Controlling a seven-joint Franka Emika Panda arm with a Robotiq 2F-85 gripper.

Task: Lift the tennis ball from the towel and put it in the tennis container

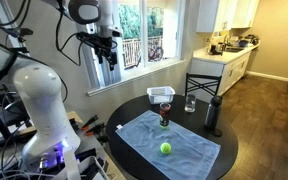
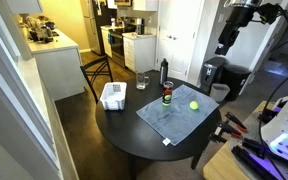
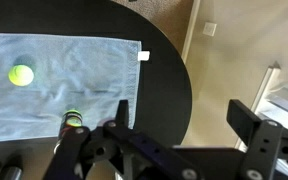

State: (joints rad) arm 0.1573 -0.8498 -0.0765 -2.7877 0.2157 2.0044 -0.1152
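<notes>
1. Gripper (image 1: 109,62): held high, well above everything listed here. Jaws spread apart, with nothing between them.
2. Table (image 3: 169,60): round and dark. In the wrist view its curved rim lies below and just ahead of the jaws.
3. Tennis container (image 1: 164,115): slim clear tube with a dark red band, standing upright at the towel's edge. It is the task item closest to the jaws in the wrist view.
4. Towel (image 3: 84,75): light blue-grey cloth spread flat on the table, far below the jaws and ahead of them.
5. Tennis ball (image 3: 22,74): yellow-green, resting on the towel. It is apart from the container and farther from the jaws than the tube.
6. Clear tub (image 1: 161,95), drinking glass (image 1: 190,103) and dark bottle (image 1: 214,113): all upright on bare table past the container, off the cloth and well below the jaws.
</notes>
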